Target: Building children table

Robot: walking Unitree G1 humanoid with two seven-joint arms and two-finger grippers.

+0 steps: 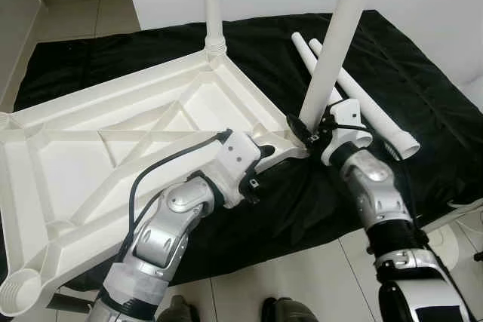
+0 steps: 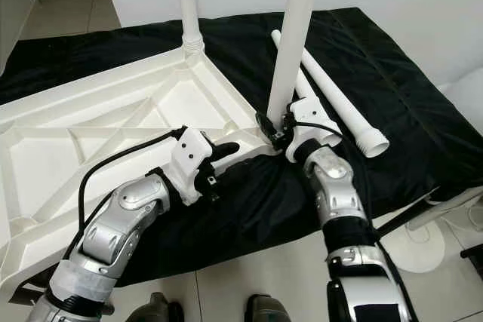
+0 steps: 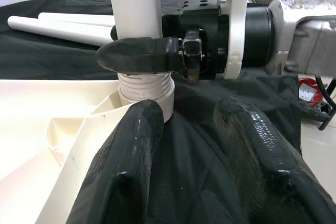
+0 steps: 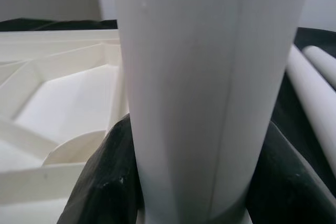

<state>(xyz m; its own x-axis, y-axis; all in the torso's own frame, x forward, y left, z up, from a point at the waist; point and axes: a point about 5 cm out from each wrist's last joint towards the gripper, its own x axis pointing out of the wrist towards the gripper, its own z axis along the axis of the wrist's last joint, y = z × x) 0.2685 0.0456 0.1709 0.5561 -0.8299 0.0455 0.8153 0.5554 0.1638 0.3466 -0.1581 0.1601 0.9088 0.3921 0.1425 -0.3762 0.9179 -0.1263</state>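
**Right claw grips a leg at the tabletop's corner socket**

The white plastic children's tabletop (image 1: pixel 113 148) lies upside down, ribbed underside up, on a black cloth (image 1: pixel 423 73) spread over a raised table. One white leg (image 1: pixel 213 5) stands upright in the socket at the tabletop's far corner. A second leg (image 1: pixel 336 43) stands in the socket at the near right corner, leaning slightly. The right claw (image 1: pixel 313 132) is closed around this leg just above the threaded collar (image 3: pixel 144 85), one black finger (image 3: pixel 139 56) wrapped across its front. The left claw (image 2: pixel 226 150) hovers low beside the same corner, its two fingers (image 3: pixel 126 171) parted with nothing between them, held above the cloth beside the tabletop's edge. Two spare legs (image 1: pixel 362 99) lie side by side on the cloth, just beyond the right claw, toward the cloth's right edge.
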